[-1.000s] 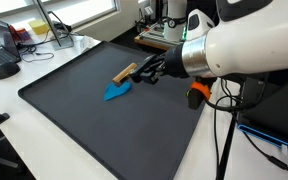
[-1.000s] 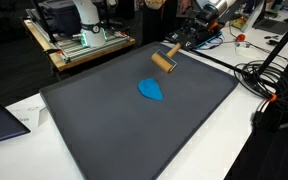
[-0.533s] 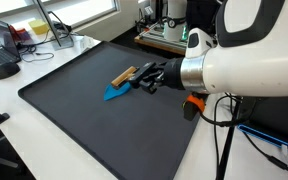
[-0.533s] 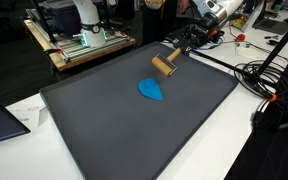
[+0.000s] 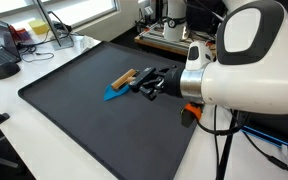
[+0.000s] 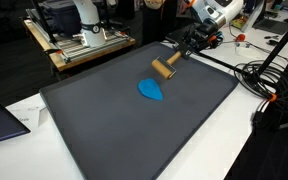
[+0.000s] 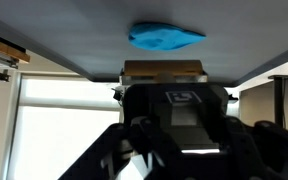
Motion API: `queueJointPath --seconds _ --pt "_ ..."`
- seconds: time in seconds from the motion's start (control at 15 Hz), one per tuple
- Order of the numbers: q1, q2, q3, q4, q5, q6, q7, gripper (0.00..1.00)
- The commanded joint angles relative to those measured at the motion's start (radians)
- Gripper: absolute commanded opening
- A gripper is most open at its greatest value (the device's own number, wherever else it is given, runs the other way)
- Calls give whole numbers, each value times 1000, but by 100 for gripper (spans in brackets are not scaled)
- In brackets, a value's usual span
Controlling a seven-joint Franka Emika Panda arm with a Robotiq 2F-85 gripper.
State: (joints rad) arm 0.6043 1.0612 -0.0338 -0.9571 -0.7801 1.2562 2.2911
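**Held item.** The wooden tool (image 6: pixel 164 68) has a pale, light-brown head, short and cylindrical, with a smooth finish. A narrower part leads from the head into the gripper (image 6: pixel 185 52). The tool is tilted, with the head pointing away from the arm. In the wrist view, the head (image 7: pixel 164 70) appears as a rectangular bar across the fingers.

**End effector.** The jaws are closed on the narrower end of the wooden tool.

**Location.** The tool is over the dark mat (image 6: pixel 114 130), near the edge closest to the robot. The blue piece (image 6: pixel 152 90) is near the head, with a gap between them. The head is held clear of the mat.

**Quantities.** One wooden tool, one blue piece, one mat.

**Materials and shapes.**
- The blue piece (image 5: pixel 114 92) is bright blue, flat and teardrop-shaped, with a slightly creased surface.
- The mat is matte, dark grey and rectangular, and lies on a white table (image 5: pixel 44 140).
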Motion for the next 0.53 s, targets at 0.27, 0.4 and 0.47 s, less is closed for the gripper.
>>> queueJointPath --seconds 0.27,0.4,0.47 --pt "-53 -54 21 34 40 -23 -187 23" --pt "-76 -78 31 24 58 -11 -228 23" --pt "-92 -95 40 13 69 6 -249 23"
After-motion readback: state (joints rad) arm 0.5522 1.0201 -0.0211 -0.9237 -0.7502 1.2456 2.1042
